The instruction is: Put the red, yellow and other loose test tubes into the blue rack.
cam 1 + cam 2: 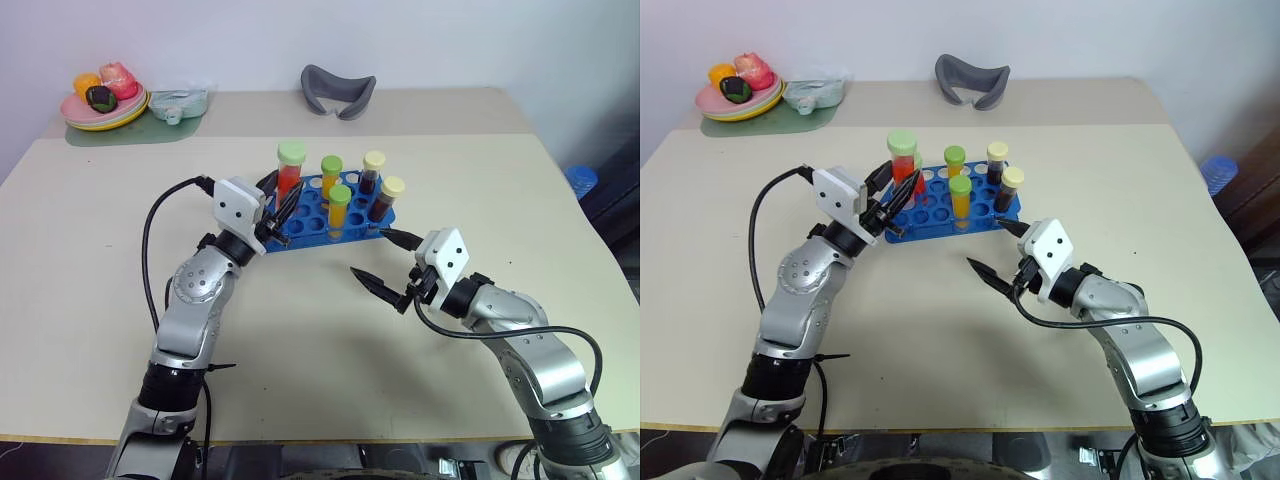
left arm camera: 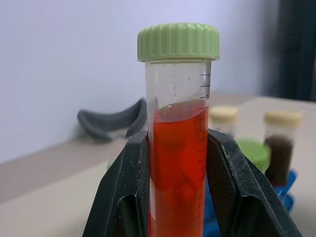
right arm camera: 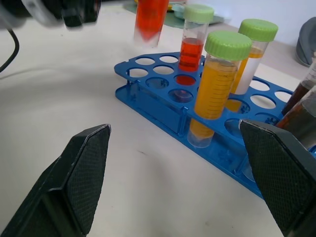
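My left gripper is shut on a red test tube with a green cap. It holds the tube upright just above the left end of the blue rack, and both fingers press on the tube's sides. Several capped tubes stand in the rack: orange ones with green caps, dark ones with cream caps, and a red one. My right gripper is open and holds nothing, low over the table just in front of the rack's right end.
A plate of toy food on a green mat and a clear container sit at the back left. A grey curved cushion lies at the back middle. Bare tabletop lies in front of the rack.
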`<state>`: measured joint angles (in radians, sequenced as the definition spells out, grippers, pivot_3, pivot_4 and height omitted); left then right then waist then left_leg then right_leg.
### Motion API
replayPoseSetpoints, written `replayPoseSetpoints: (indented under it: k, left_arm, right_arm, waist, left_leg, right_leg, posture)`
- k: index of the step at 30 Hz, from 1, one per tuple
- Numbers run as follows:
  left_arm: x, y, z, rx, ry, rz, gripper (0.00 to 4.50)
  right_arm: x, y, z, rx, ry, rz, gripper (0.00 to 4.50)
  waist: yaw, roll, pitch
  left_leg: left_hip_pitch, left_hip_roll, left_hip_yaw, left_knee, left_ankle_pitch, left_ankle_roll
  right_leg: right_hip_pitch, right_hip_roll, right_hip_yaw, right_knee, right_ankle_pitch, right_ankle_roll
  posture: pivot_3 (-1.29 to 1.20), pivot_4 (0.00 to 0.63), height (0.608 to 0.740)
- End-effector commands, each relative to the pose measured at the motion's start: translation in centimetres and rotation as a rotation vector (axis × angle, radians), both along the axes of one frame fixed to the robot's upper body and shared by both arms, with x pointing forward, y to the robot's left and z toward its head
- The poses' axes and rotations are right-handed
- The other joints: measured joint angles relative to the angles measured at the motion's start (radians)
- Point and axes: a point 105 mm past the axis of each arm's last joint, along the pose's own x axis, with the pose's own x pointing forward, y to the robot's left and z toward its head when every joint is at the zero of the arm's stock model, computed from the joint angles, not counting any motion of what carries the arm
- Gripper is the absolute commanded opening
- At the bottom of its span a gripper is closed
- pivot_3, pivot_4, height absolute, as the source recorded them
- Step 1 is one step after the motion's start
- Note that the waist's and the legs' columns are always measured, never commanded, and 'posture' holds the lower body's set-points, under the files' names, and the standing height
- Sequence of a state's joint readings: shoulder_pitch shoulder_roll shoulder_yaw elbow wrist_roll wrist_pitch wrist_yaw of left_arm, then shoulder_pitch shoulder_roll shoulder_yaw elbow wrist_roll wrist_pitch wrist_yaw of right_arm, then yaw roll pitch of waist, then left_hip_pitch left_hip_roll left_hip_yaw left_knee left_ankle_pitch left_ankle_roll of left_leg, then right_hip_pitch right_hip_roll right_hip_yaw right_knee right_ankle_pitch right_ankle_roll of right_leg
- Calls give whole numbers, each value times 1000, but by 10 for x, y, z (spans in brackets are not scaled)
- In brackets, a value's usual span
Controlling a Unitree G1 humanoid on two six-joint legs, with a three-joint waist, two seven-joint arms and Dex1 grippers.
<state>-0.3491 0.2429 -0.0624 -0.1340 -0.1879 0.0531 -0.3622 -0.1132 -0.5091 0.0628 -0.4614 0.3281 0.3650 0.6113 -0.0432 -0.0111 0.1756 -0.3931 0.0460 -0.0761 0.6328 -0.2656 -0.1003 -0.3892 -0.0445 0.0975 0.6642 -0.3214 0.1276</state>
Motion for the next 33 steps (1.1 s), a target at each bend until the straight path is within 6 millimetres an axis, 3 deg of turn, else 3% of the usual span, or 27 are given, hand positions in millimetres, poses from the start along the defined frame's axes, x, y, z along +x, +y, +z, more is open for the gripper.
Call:
replayPoseSetpoints:
  k: [1,13,33]
  left_arm:
    - [1,-1,10,-47,-41,-11,1413]
    - [9,-7,-11,-58,-12,-54,1413]
    - [14,-23,-22,-66,-21,-116,1413]
  right_arm:
    - [0,-2,8,21,-32,-17,4274]
    - [3,-3,9,29,-38,-34,4274]
    - [-1,-5,10,29,-29,-24,4274]
  waist:
    - [0,0,0]
    - [0,0,0]
    - [2,0,0]
  left_leg:
    - [0,0,0,0,0,0]
    - [0,0,0,0,0,0]
    - [0,0,0,0,0,0]
  right_leg:
    - [0,0,0,0,0,0]
    - [0,0,0,0,0,0]
    - [0,0,0,0,0,0]
  posture:
    - [0,150,740]
    - [0,150,740]
    - [0,150,740]
